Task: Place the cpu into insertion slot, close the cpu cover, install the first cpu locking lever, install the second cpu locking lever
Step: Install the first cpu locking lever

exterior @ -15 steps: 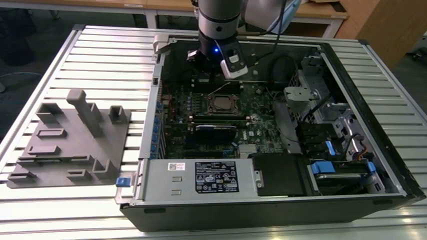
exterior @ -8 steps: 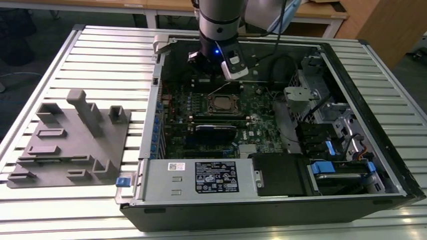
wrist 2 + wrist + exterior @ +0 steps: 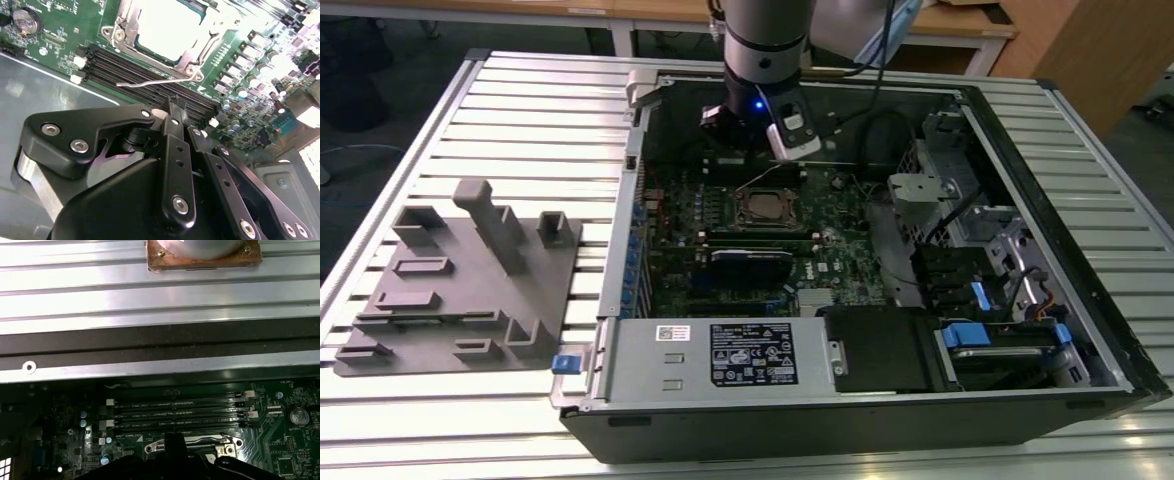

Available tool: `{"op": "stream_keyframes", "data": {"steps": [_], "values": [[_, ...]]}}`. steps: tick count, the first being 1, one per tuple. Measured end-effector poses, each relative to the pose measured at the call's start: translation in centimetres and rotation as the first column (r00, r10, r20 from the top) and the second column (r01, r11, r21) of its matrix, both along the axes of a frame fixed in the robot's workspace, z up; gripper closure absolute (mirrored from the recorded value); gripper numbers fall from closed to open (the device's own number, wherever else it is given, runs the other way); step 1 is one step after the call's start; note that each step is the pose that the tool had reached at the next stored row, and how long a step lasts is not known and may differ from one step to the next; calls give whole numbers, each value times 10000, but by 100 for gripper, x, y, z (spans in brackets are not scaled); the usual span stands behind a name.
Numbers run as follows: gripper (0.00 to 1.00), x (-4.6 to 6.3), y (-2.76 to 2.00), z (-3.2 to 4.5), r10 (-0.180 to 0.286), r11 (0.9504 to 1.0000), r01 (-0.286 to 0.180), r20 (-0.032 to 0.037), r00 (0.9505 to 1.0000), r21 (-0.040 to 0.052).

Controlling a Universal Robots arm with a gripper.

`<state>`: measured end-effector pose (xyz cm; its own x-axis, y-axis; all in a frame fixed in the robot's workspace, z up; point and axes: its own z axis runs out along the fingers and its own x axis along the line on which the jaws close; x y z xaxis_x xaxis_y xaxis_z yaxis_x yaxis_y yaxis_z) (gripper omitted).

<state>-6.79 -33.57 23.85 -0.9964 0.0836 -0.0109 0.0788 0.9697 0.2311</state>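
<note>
While its jaws meet, the tool (image 3: pixel 175 107) hangs empty.

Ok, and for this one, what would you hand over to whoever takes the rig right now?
gripper: shut, holding nothing, hanging by the memory slots next to the insertion slot.
cpu: seated in the slot, with its silver top showing.
cpu cover: looks folded down around the chip.
Done: cpu placed, and the cover is apparently closed.
Left: a thin wire lever lies loose alongside the socket and seems unlatched. I cannot tell the state of the other lever.
</note>
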Motion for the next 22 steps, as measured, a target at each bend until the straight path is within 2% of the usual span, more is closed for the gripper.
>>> {"op": "stream_keyframes", "data": {"steps": [4, 8, 13, 22], "values": [[89, 33, 23, -19, -25, 9999, 25, 1, 10000, -98], [89, 53, 24, -64, -73, 9999, 73, 1, 10000, -132], [89, 81, 26, -115, -143, 9998, 143, 0, 9999, -143], [89, 107, 64, -144, -184, 9997, 184, 0, 9998, -144]]}}
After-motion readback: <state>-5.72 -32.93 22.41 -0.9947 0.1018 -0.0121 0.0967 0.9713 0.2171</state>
